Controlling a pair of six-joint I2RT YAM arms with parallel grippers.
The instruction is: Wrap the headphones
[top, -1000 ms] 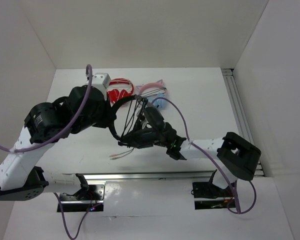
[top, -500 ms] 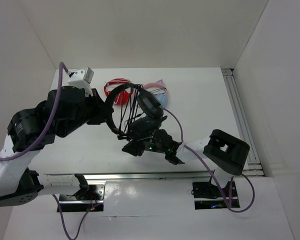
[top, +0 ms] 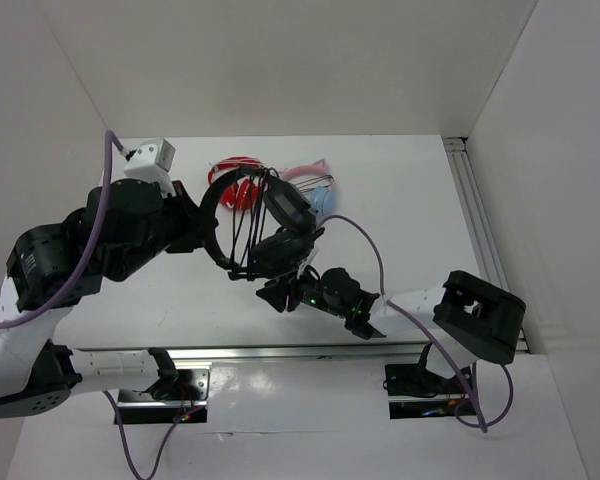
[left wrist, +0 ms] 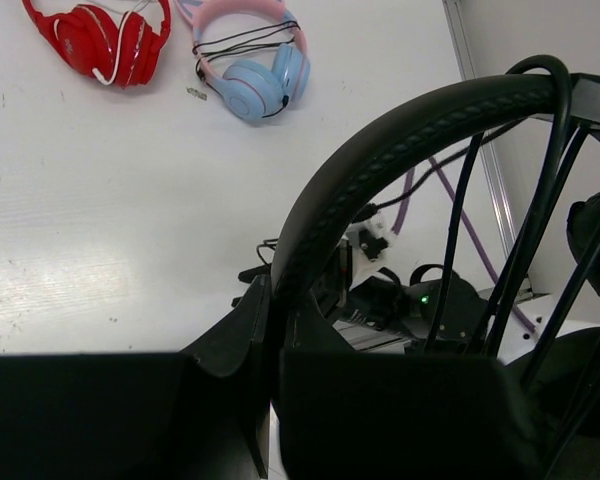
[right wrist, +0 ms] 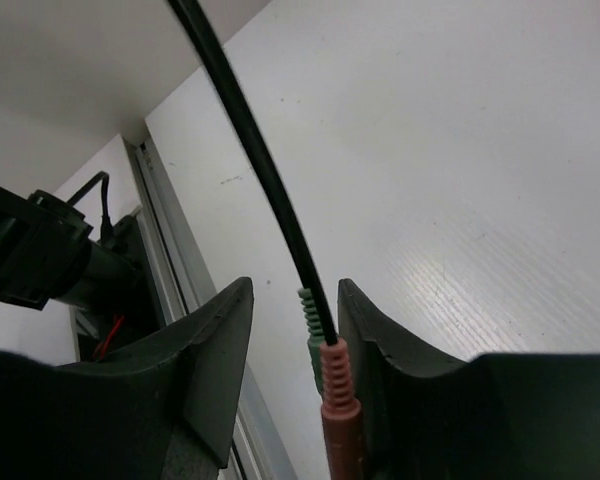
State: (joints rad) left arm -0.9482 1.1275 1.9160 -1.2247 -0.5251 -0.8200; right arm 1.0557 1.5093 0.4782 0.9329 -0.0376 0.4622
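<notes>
- my left gripper [left wrist: 275, 372] is pressed together on the headband [left wrist: 400, 140] of the black headphones [top: 285, 208]. it grips low on the arc, so the rest of the band curves up and away in front of it.
- i hold the set lifted clear of the desk [left wrist: 100, 220], which i judge leaves room all round the band for the cable [right wrist: 250, 150] to pass.
- several strands of that cable already cross the open span of the band just beyond my left gripper. i'd judge the wrapping is well along but not finished.
- my right gripper [right wrist: 295, 290] sits below and to the near side of the headphones, at the free end of the cable.
- the cable runs up and away between its fingers. the green plug [right wrist: 309, 320] and the pink plug [right wrist: 337, 385] lie in the gap.
- those fingers stand wider apart than the cable at the tips. i cannot tell whether the plugs are pinched deeper in, as that part is hidden.
- the cable looks straight from here, which suits laying the next turn snugly.
- the red headphones [left wrist: 100, 40] and the blue and pink headphones [left wrist: 255, 80] lie on the desk well beyond my left gripper, out of the way. they are not my job.
- the risk i see is the tail slipping out and loosening the turns.
</notes>
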